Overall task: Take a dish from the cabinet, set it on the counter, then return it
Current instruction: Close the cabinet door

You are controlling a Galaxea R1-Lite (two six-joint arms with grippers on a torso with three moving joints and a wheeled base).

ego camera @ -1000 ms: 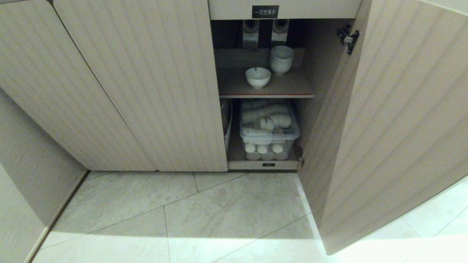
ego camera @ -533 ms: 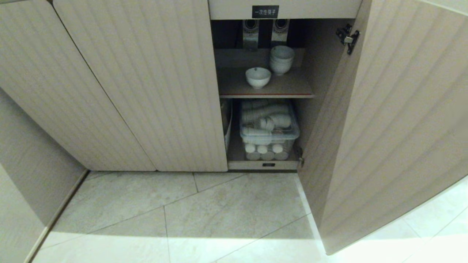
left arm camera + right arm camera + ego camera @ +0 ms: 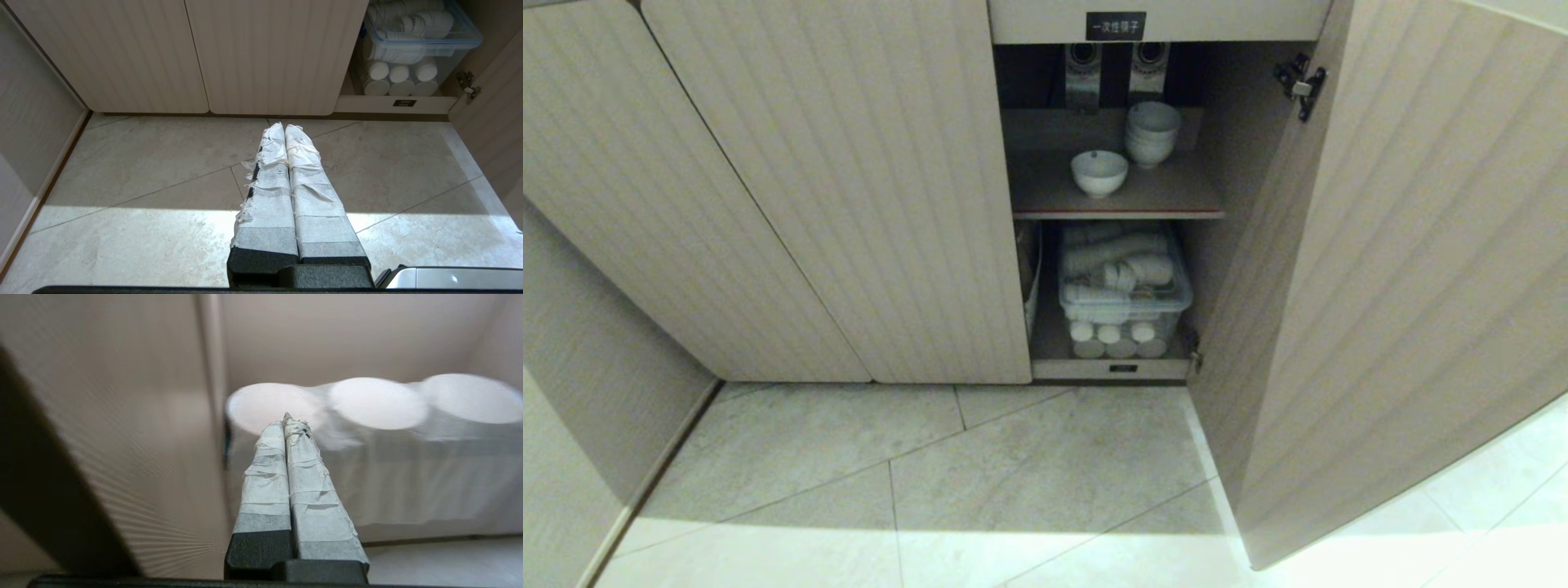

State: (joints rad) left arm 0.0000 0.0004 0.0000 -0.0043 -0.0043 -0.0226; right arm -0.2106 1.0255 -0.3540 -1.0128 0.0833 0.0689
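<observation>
The dish [image 3: 1099, 172], a single white bowl, stands upright near the front of the red-edged upper shelf [image 3: 1119, 214] inside the open cabinet [image 3: 849, 204]. The counter is out of view. Neither arm shows in the head view. My left gripper [image 3: 284, 127] is shut and empty, hanging over the tiled floor in front of the closed doors. My right gripper [image 3: 286, 418] is shut with nothing in it; its tips point at some white round shapes outside the cabinet, with a ribbed door panel [image 3: 122, 437] close beside it.
A nested stack of white bowls [image 3: 1152, 133] stands behind the dish to its right. Below the shelf sits a clear lidded box [image 3: 1123, 286] of white cups. The open ribbed door [image 3: 1405, 286] swings out on the right. A black label [image 3: 1115, 26] sits above the opening.
</observation>
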